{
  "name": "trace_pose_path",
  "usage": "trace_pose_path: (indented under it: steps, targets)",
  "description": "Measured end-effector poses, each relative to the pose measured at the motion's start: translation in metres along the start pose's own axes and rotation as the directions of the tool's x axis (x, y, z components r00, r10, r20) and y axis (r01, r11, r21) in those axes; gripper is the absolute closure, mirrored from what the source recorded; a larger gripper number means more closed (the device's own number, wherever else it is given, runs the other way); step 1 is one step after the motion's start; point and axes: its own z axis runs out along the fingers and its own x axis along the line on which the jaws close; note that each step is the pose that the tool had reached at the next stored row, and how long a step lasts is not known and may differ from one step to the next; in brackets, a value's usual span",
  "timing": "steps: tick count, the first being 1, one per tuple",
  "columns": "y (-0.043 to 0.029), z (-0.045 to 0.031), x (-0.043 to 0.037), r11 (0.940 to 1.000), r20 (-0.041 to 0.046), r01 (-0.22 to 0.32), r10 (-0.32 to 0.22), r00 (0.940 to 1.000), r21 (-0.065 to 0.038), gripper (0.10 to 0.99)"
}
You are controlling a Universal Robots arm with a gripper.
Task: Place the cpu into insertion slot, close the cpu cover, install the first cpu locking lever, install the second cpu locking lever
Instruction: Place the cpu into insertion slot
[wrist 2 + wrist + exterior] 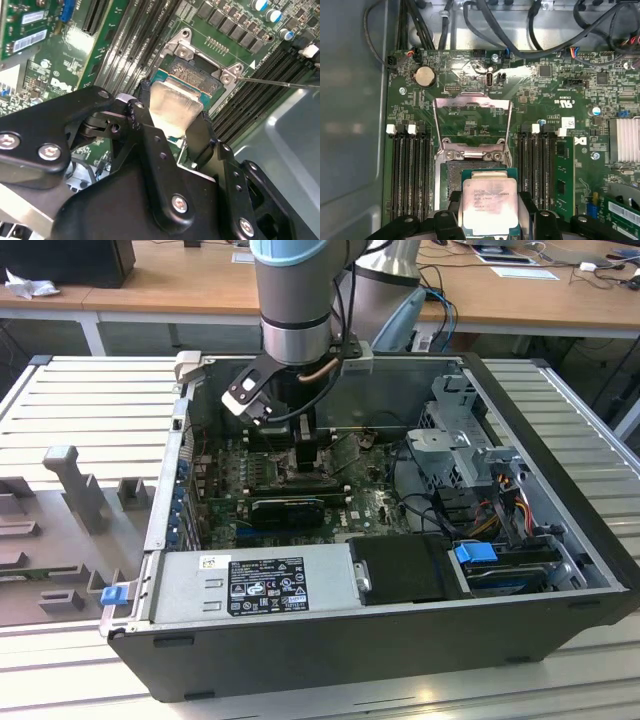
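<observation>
My gripper [489, 212] is shut on the cpu [489, 200], a flat square chip with a pale silver top, held by its two opposite edges between black fingers [454, 202]. In the second wrist view the cpu [172, 107] sits between the fingers [202, 122], just over the near part of the insertion slot [192, 75]. The insertion slot [470, 170] is a dark square socket with a grey rim. I cannot tell whether the chip touches it. The cpu cover [472, 103] stands swung open beyond the socket. In the exterior view the gripper [300, 445] reaches down into the open computer case.
Long black memory slots [410, 170] flank the socket, with a green memory stick [564, 175] in one. A thin metal lever rod [280, 82] juts out beside the socket. A coin battery [425, 76], a heatsink [624, 140], a power supply [255, 585] and a drive cage [465, 440] surround the board.
</observation>
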Motion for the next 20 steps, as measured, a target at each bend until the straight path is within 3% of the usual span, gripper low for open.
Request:
trace_pose_path:
  steps: [14,20]
  targets:
    - [-0.0031,0.0251,0.0136,0.9997,0.0017,-0.025,0.025,0.9997,0.003,0.557]
    - [-0.0036,0.0291,0.0146,0.9994,0.0025,-0.034,0.034,0.9994,0.003,0.557]
